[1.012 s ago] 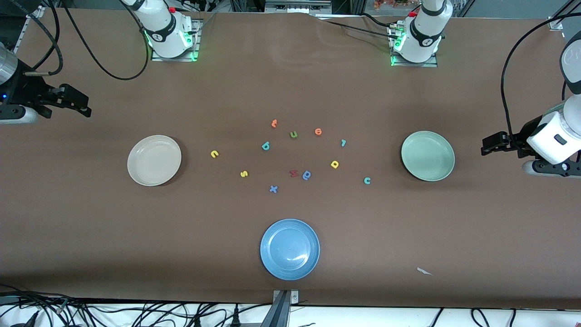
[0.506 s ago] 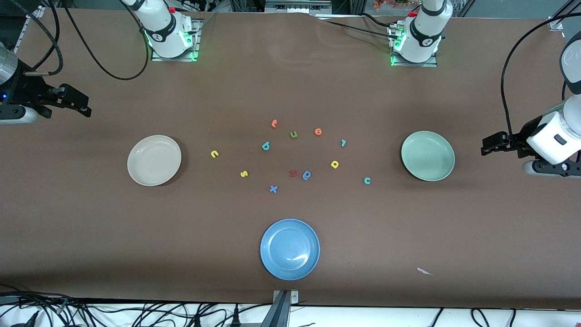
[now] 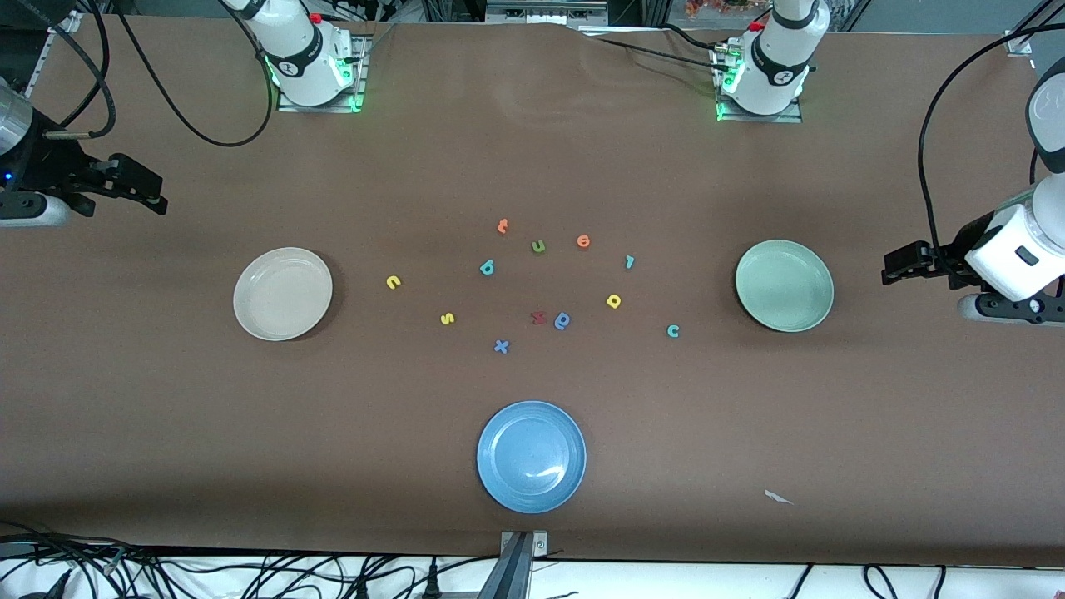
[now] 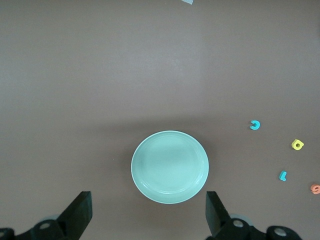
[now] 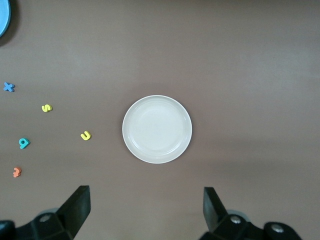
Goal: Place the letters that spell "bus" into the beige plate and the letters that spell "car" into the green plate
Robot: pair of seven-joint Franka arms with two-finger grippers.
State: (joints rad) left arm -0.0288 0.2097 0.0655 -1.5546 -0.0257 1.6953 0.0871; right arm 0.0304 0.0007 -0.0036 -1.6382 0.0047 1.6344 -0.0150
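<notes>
Both end effectors hang with fingers spread and empty: the left end effector (image 4: 147, 215) above the brown counter (image 3: 532, 499) beside the green plate (image 3: 819, 312), the right end effector (image 5: 145, 212) beside the beige plate (image 3: 250, 320). The foam letters (image 3: 537, 283) lie scattered between the plates.

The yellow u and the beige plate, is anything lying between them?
No. Between the yellow u and the beige plate there is only bare brown table, as the front and right wrist views show.
</notes>
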